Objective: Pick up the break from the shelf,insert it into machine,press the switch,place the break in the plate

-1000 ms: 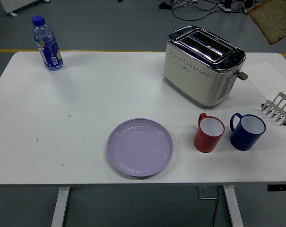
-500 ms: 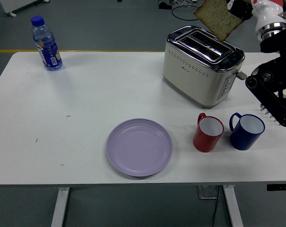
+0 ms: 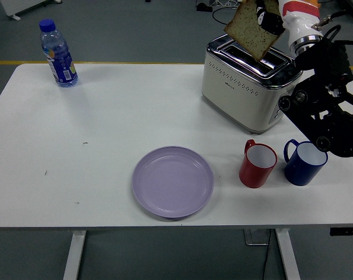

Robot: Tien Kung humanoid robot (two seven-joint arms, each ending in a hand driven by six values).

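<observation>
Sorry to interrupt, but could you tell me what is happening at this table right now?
The robot's right hand holds a brown slice of bread tilted just above the slots of the cream and chrome toaster; it is not in a slot yet. The round lilac plate sits empty near the front edge of the white table. The left arm is out of view.

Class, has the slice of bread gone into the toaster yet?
No, the right hand holds the bread tilted just above the toaster.

right hand (image 3: 268,17) | bread slice (image 3: 250,29) moved left over toaster (image 3: 249,79) slots (tilted)
</observation>
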